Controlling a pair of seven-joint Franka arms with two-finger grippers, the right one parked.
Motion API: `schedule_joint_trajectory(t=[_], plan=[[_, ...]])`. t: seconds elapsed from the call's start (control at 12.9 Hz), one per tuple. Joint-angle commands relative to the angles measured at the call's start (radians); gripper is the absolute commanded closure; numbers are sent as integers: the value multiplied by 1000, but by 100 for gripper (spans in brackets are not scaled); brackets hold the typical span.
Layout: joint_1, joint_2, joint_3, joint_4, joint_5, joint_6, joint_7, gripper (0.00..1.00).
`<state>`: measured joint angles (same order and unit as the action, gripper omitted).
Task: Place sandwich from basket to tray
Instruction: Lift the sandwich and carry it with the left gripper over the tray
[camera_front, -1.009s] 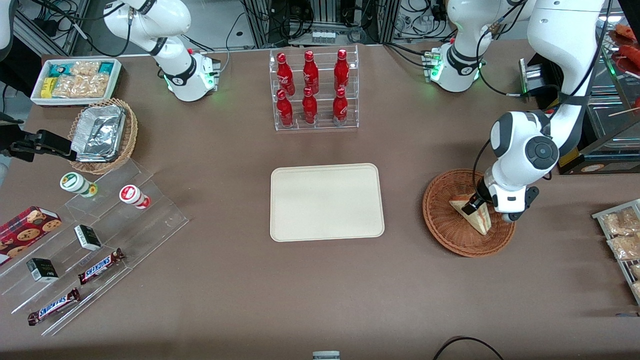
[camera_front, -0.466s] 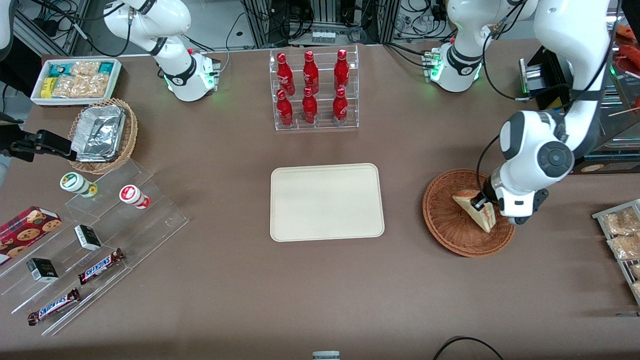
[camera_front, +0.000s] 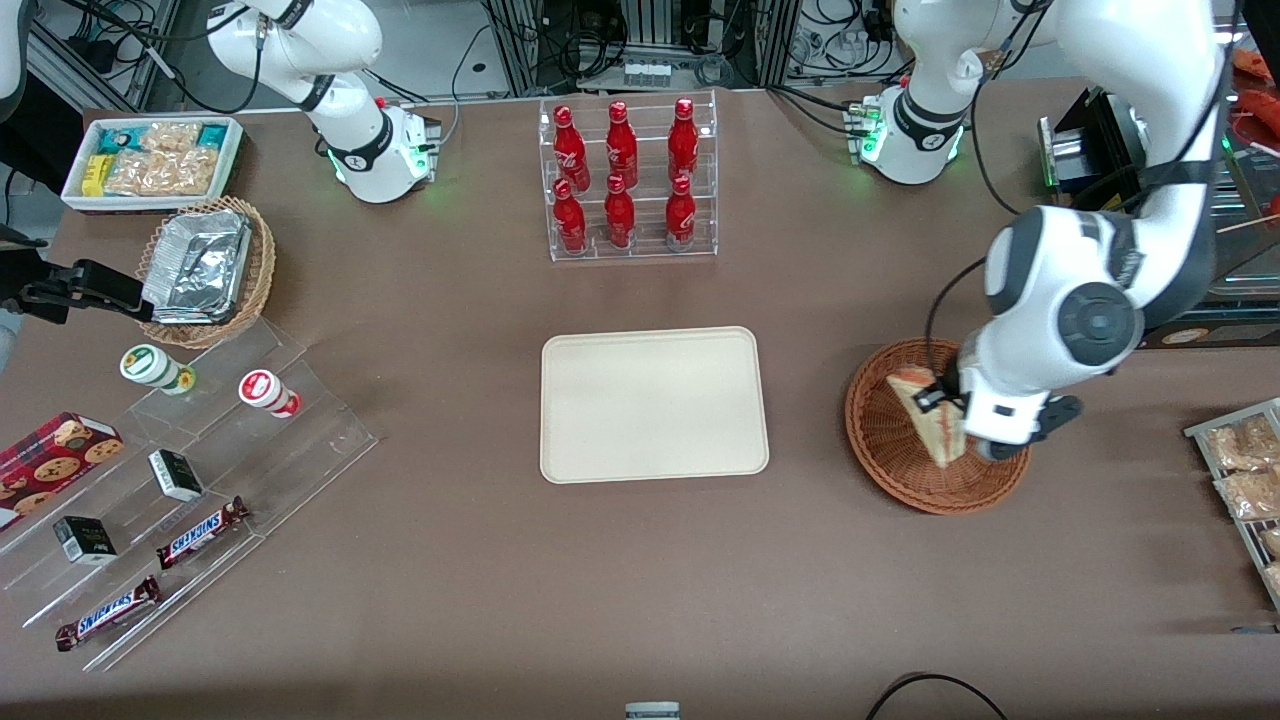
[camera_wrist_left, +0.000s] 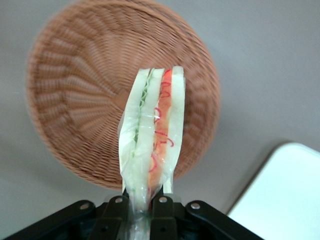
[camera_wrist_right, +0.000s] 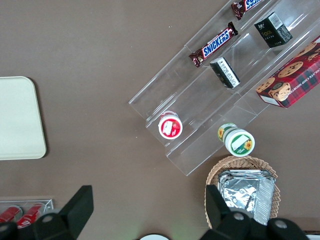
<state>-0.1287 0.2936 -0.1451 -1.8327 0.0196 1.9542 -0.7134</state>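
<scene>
Brown tabletop; pincer (camera_wrist_left: 141, 202) clamped on sandwich (camera_wrist_left: 151, 131), apparently lifted clear above basket (camera_wrist_left: 70, 95).

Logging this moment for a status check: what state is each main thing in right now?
gripper: over the basket, shut on the sandwich.
sandwich: gripped, lifted clear of the basket.
basket: on the table, nothing lying in it.
tray: on the table, bare.
</scene>
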Motion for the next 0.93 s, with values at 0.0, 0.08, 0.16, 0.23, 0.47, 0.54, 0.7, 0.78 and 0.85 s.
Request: schedule_joint_trajectory(t=[0.0,0.08,0.16,0.23,0.47,0.54,0.7,0.78,0.85], plan=[[-109,100,6,126,3,-24,22,100],[-141,126,6,162,3,-24,12,100],[-178,148,6,191,2,-24,2,100],[-214,168,6,216,0,-23,-1,100],[-313,243,6,295,-12,-3,-84,100],[-343,272,6,331,-32,-1,-116,100],[-419,346,7,406,-29,26,-194,100],[-446,375,7,420,-21,60,-243,100],[-468,392,9,420,-17,104,-274,100]])
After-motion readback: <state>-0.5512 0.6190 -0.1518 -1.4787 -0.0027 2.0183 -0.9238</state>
